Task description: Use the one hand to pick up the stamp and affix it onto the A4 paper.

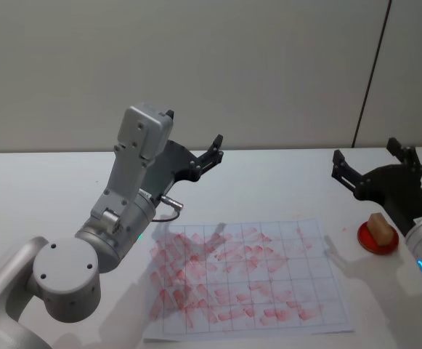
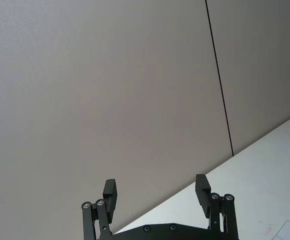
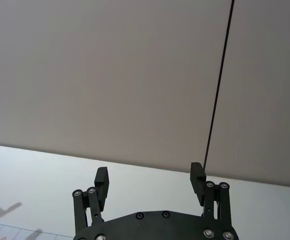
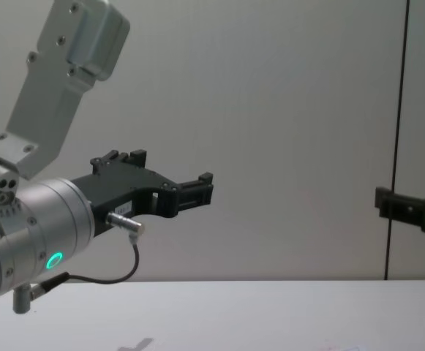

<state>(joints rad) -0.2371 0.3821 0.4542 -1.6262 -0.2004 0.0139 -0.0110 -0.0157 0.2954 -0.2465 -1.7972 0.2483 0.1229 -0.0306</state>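
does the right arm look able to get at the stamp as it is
Probably yes: the right gripper is open, held up close by the stamp, which stands alone on its red pad. Nothing lies between them; the left gripper is far off, across the paper.

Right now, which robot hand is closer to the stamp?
The right hand, hovering by the stamp on its red pad; the left hand is away across the A4 paper.

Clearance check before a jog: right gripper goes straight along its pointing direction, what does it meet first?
Probably the wall. The open right gripper aims out over the table; the stamp sits lower, off that line. Distance to the wall is unclear.
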